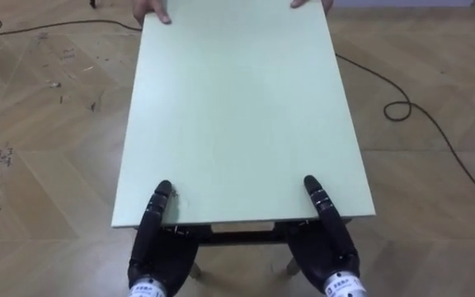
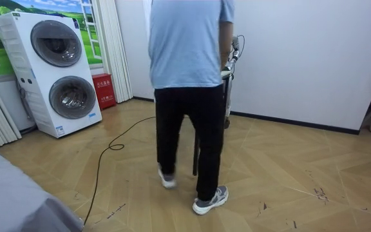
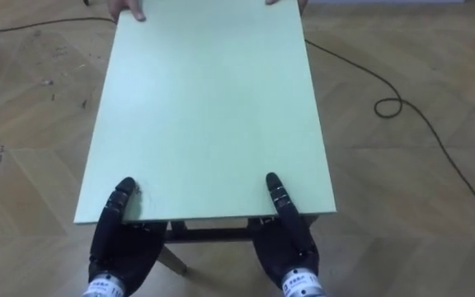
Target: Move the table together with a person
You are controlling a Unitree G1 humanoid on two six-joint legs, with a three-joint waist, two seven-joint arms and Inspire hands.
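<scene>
A table with a pale green top [image 1: 237, 107] stretches away from me over the wooden floor. My left hand [image 1: 159, 247] and right hand [image 1: 328, 247] hold its near edge, one at each corner. Each has its thumb lying on top and its fingers tucked beneath the board. At the far edge a person's two hands [image 1: 151, 12] grip the top. In the room view the person [image 2: 185, 96] stands with their back to the camera, and a dark table leg [image 2: 195, 154] shows between their legs.
A dark cable [image 1: 398, 107] loops on the floor to the right of the table. In the room view, stacked washing machines [image 2: 63, 71] and a red box [image 2: 102, 90] stand by the wall, and the same cable [image 2: 102, 161] runs across the floor.
</scene>
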